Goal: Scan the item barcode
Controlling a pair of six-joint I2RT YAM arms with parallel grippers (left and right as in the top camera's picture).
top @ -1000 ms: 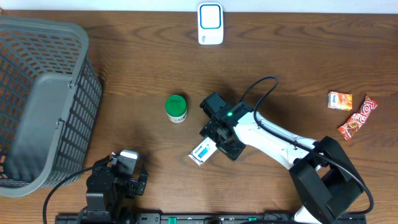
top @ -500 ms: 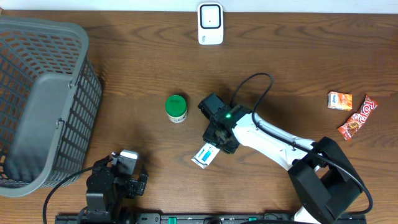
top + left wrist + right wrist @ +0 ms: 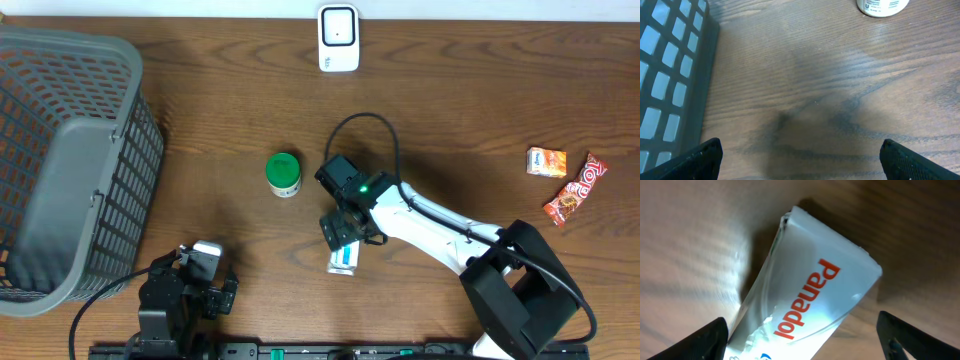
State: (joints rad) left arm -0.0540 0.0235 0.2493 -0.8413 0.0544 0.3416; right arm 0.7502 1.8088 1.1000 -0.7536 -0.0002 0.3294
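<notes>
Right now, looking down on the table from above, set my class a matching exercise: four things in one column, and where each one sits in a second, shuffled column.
Things
1. grey basket
2. white scanner
3. green-lidded tub
4. Panadol box

Places
a. far edge of the table, near the middle
b. lying flat, just in front of the right hand
c. left end
d. mid-table, upright, touching nothing

Pairs: 1-c, 2-a, 3-d, 4-b
</notes>
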